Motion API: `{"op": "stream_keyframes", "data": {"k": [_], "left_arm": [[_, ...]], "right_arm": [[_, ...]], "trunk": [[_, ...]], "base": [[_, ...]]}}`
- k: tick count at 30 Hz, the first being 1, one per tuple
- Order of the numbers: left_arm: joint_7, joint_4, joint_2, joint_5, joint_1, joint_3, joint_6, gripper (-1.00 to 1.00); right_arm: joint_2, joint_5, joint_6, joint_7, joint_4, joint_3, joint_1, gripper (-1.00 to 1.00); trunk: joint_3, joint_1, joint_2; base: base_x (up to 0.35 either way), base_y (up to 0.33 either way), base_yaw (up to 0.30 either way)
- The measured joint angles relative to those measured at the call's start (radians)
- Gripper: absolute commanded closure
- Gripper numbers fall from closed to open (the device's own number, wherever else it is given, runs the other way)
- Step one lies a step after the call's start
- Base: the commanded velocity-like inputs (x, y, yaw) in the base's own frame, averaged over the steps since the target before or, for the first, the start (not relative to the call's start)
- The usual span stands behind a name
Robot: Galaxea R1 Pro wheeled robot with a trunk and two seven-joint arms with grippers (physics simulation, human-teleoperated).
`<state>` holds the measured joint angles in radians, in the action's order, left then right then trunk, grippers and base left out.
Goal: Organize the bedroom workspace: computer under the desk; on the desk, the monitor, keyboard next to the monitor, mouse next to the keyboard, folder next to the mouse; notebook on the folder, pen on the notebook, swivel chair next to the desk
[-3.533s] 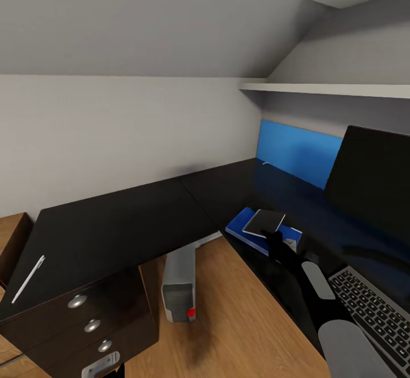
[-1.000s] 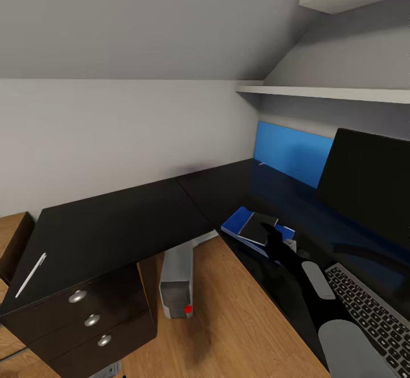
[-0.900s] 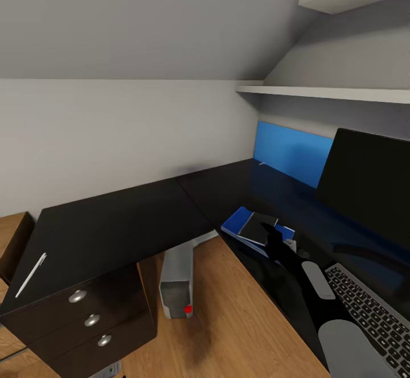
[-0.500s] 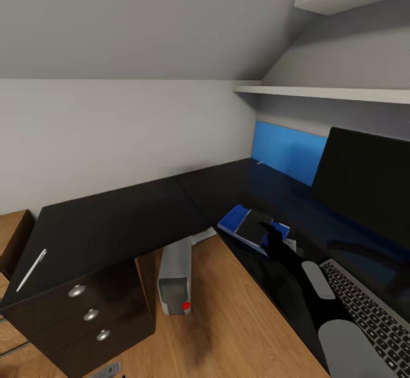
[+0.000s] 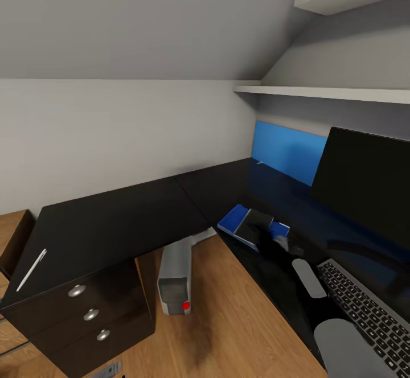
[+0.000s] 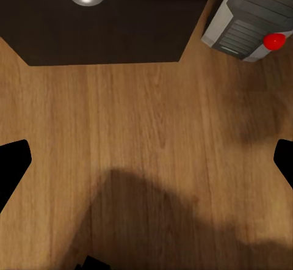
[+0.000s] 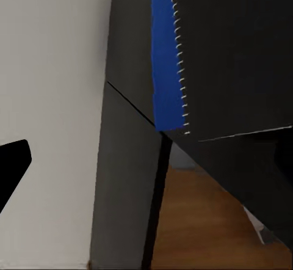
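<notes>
Overhead, white shelves (image 5: 341, 90) span the black desk (image 5: 114, 224); gripper states unclear.

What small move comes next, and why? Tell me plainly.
Probably draw the right end effector back from the stack. The notebook already lies on the folder, while the pen lies alone at the far left end of the desk, and it goes on top.
</notes>
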<state>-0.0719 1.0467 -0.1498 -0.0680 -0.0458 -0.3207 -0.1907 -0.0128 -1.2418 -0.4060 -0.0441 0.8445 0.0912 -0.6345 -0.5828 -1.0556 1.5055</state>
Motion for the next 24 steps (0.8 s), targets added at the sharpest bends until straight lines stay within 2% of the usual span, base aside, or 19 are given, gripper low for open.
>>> {"op": "stream_keyframes", "data": {"k": [1, 3, 4, 8, 9, 13, 14, 15, 17, 18, 21, 24], "left_arm": [[0.000, 0.000, 0.000, 0.000, 0.000, 0.000, 0.000, -1.00], [0.000, 0.001, 0.000, 0.000, 0.000, 0.000, 0.000, -1.00], [0.000, 0.001, 0.000, 0.000, 0.000, -0.001, 0.000, -1.00], [0.001, 0.001, 0.000, 0.000, 0.000, -0.002, 0.000, -1.00], [0.001, 0.001, 0.000, 0.001, 0.000, -0.002, 0.000, -1.00], [0.001, 0.001, 0.008, 0.001, 0.000, -0.002, 0.000, -1.00], [0.001, 0.000, 0.016, 0.001, 0.000, -0.001, 0.000, -1.00], [0.002, -0.007, 0.028, 0.000, 0.000, -0.002, 0.001, -1.00], [0.002, -0.023, 0.035, -0.001, 0.000, -0.002, 0.001, -1.00], [0.002, -0.058, 0.045, -0.001, 0.000, -0.003, 0.003, -1.00], [0.001, -0.089, 0.056, -0.001, 0.000, -0.004, 0.013, -1.00], [0.002, -0.123, 0.066, -0.001, 0.000, -0.004, 0.056, -1.00]], "right_arm": [[0.000, 0.026, 0.039, 0.007, 0.012, -0.060, 0.000, -1.00], [0.001, 0.048, 0.066, 0.019, 0.025, -0.099, 0.000, -1.00], [0.002, 0.065, 0.093, 0.040, 0.039, -0.141, 0.000, -1.00], [0.003, 0.110, 0.132, 0.110, 0.073, -0.244, 0.000, -1.00], [0.003, 0.129, 0.142, 0.163, 0.096, -0.300, 0.000, -1.00], [0.007, 0.172, 0.156, 0.313, 0.154, -0.420, 0.000, -1.00], [0.018, 0.197, 0.161, 0.407, 0.183, -0.479, 0.000, -1.00], [0.057, 0.249, 0.172, 0.586, 0.233, -0.576, 0.000, -1.00], [0.092, 0.274, 0.194, 0.672, 0.258, -0.619, 0.000, -1.00], [0.107, 0.281, 0.237, 0.722, 0.286, -0.635, 0.000, -1.00], [0.089, 0.269, 0.255, 0.738, 0.308, -0.637, 0.001, -1.00], [0.056, 0.257, 0.265, 0.746, 0.345, -0.650, 0.004, -1.00]], "trunk": [[0.000, 0.000, 0.000], [0.000, 0.000, 0.000], [0.000, 0.000, 0.000], [0.000, 0.000, 0.000], [0.000, 0.000, 0.000], [0.000, 0.000, 0.000], [0.000, 0.000, 0.000], [0.000, 0.000, 0.000], [0.000, 0.000, 0.000], [0.000, 0.000, 0.000], [0.000, 0.000, 0.000], [0.000, 0.000, 0.000]], "base": [[0.000, 0.000, 0.000], [0.000, 0.000, 0.000], [0.000, 0.000, 0.000], [0.000, 0.000, 0.000], [0.000, 0.000, 0.000], [0.000, 0.000, 0.000], [0.000, 0.000, 0.000], [0.000, 0.000, 0.000], [0.000, 0.000, 0.000], [0.000, 0.000, 0.000], [0.000, 0.000, 0.000], [0.000, 0.000, 0.000]]}}
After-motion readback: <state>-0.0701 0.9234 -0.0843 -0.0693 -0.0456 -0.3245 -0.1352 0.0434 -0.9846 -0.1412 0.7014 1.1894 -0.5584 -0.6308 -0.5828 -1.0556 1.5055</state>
